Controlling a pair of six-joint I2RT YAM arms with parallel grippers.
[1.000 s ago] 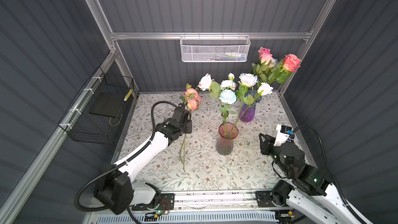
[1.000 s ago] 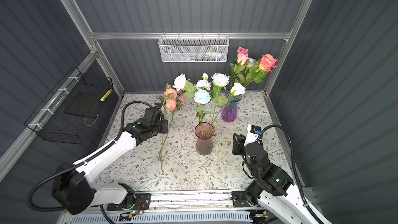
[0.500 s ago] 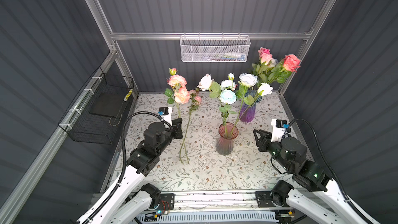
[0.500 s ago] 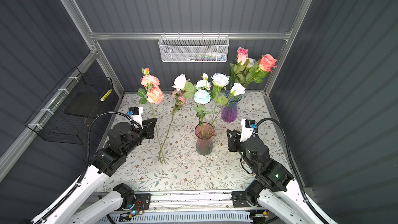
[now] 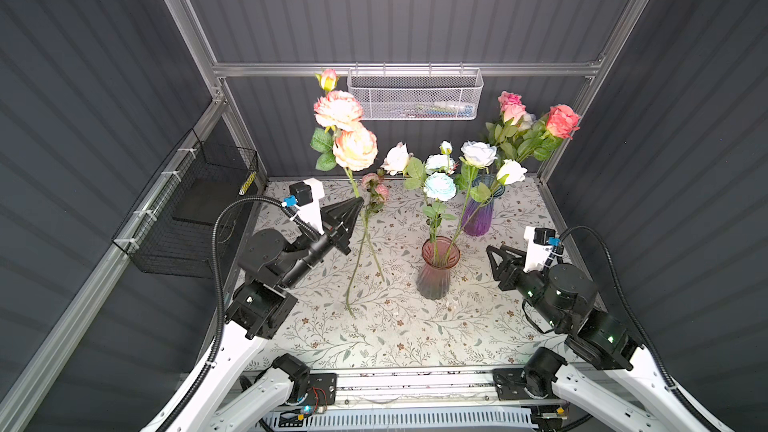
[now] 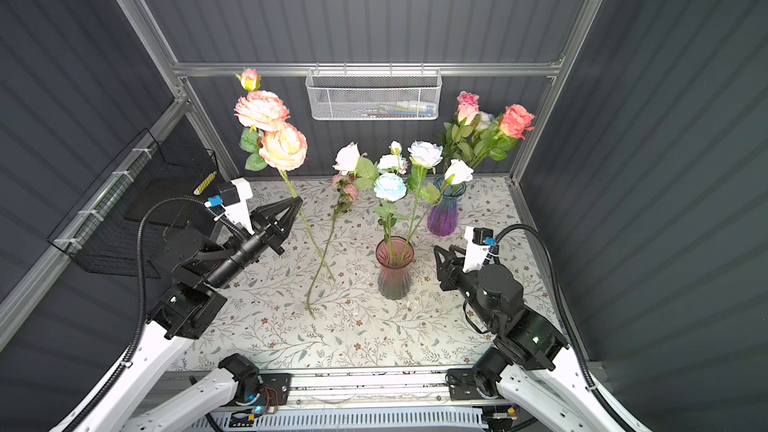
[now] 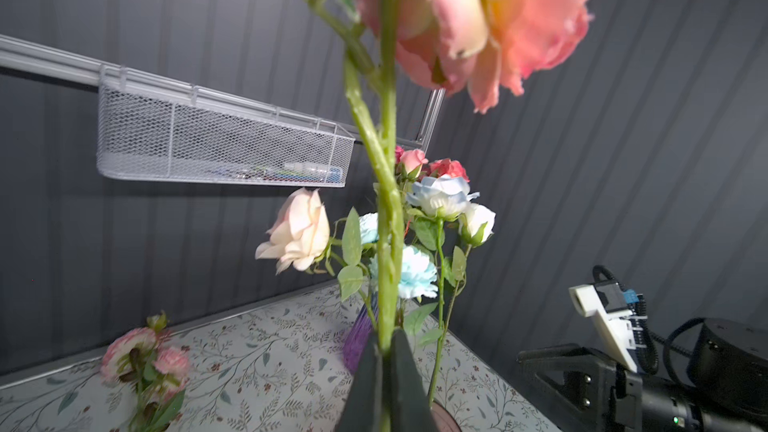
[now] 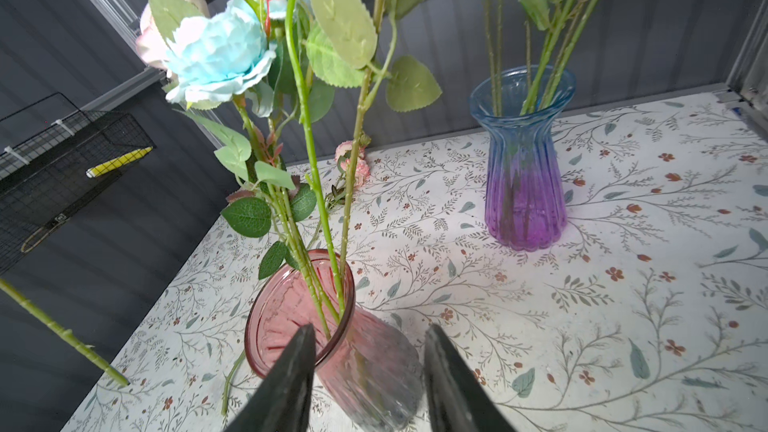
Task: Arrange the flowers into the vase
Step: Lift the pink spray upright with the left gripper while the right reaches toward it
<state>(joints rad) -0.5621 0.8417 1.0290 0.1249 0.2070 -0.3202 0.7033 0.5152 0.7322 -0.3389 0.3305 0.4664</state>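
Right gripper point(image 8: 368, 330): jaws apart, empty, to the right of the pink vase point(image 5: 434, 280).
Left gripper point(image 5: 358, 201): clamped on the peach-bloomed stem point(image 5: 355, 147), blooms uppermost.
Pink vase: holds blue and white flowers point(image 5: 439, 186).
Small pink sprig point(image 5: 374, 193): lying loose on the table point(image 5: 374, 338).
Purple vase point(image 5: 478, 218), at rear: holds pink and coral roses point(image 5: 561, 120).

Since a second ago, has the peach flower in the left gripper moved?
Yes. The peach flower, pinched in the left gripper, has gone up: in a top view its top bud is now level with the white wire basket; earlier it sat well below.

white arms point(image 5: 232, 351), black fingers point(image 5: 345, 211), ribbed cables point(image 5: 215, 251)
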